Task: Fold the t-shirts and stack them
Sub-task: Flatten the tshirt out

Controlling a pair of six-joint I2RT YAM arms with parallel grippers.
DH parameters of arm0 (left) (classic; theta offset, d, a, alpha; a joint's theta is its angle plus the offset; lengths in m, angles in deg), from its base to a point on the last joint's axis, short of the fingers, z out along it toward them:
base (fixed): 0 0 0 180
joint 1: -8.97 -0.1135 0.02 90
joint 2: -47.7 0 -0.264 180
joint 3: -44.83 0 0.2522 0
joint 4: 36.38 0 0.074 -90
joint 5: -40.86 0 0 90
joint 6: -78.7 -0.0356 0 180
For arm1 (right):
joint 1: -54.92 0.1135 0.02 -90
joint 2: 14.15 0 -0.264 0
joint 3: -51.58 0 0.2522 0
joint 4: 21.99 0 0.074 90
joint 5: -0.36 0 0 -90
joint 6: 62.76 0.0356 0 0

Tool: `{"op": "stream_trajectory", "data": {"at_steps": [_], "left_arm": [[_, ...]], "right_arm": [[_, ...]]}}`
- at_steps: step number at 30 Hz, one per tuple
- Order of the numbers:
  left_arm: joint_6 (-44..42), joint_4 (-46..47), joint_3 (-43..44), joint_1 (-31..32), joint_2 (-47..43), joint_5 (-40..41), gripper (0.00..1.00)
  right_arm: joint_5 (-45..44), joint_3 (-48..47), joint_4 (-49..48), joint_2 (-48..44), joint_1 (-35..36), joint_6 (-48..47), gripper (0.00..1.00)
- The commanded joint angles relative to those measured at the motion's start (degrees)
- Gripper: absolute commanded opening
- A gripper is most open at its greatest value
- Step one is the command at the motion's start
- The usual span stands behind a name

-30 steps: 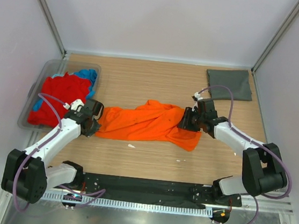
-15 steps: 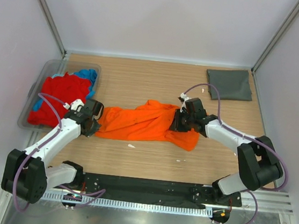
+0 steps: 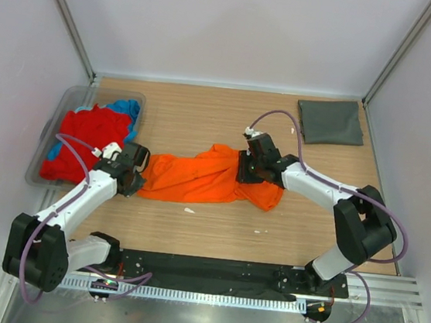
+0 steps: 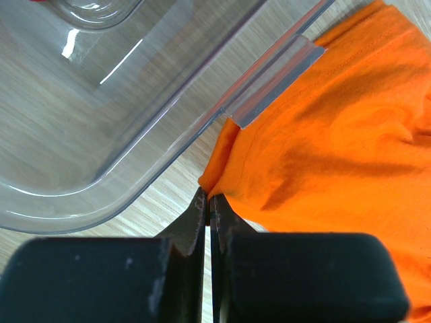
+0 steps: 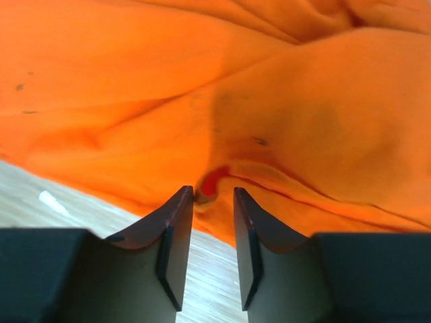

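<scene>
The bright orange t-shirt (image 3: pixel 198 177) lies crumpled across the middle of the wooden table. My left gripper (image 3: pixel 136 184) is shut on its left corner, seen pinched in the left wrist view (image 4: pixel 209 198), with orange cloth (image 4: pixel 337 134) spreading to the right. My right gripper (image 3: pixel 247 173) is over the shirt's right part. In the right wrist view (image 5: pixel 213 195) its jaws stand a small gap apart, with a ridge of orange cloth (image 5: pixel 202 81) at the tips. A folded dark grey t-shirt (image 3: pixel 329 121) lies at the back right. A red t-shirt (image 3: pixel 86 139) and a blue one (image 3: pixel 126 109) lie in the tub.
The clear plastic tub (image 3: pixel 67 94) stands at the left, close to my left gripper; its wall and rim fill the left wrist view (image 4: pixel 101 134). Small white scraps (image 3: pixel 189 210) lie on the wood in front of the shirt. White walls enclose the table.
My right gripper has moved left, from the shirt's right edge to over its right part, and that edge has bunched slightly leftward. The left arm has not moved.
</scene>
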State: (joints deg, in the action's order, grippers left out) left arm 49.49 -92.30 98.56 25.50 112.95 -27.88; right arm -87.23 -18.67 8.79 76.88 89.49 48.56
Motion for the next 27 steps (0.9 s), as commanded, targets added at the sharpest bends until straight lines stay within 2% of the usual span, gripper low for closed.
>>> {"op": "stream_trajectory", "data": {"at_steps": [1,2,5,7,9,12,19,27], "left_arm": [[-0.85,1.63,0.46,0.08,0.22,1.77,0.00],[-0.94,1.63,0.55,-0.01,0.31,2.03,0.00],[-1.12,1.63,0.73,0.08,0.49,2.21,0.00],[-1.20,1.72,0.82,0.08,0.49,2.21,0.00],[-1.12,1.72,0.82,-0.01,0.31,2.30,0.00],[-1.03,1.63,0.90,0.16,0.40,2.39,0.00],[-1.12,1.63,1.43,-0.01,0.49,2.21,0.00],[-1.21,1.19,1.87,0.08,0.49,2.39,0.00]], "right_arm": [[-9.52,-4.24,6.18,-2.60,-0.02,2.05,0.39],[-11.36,-5.03,8.45,-4.78,-0.03,2.84,0.43],[-13.22,-5.82,12.15,-7.96,-1.68,3.29,0.43],[-12.70,-5.13,14.44,-10.07,-3.97,3.20,0.41],[-10.43,-2.76,15.33,-10.78,-9.31,2.50,0.36],[-8.05,-1.08,14.72,-11.39,-11.53,1.18,0.35],[-0.84,2.00,10.23,-7.71,-14.53,-0.93,0.35],[-4.96,2.44,10.14,-5.24,-15.32,-2.16,0.33]]}}
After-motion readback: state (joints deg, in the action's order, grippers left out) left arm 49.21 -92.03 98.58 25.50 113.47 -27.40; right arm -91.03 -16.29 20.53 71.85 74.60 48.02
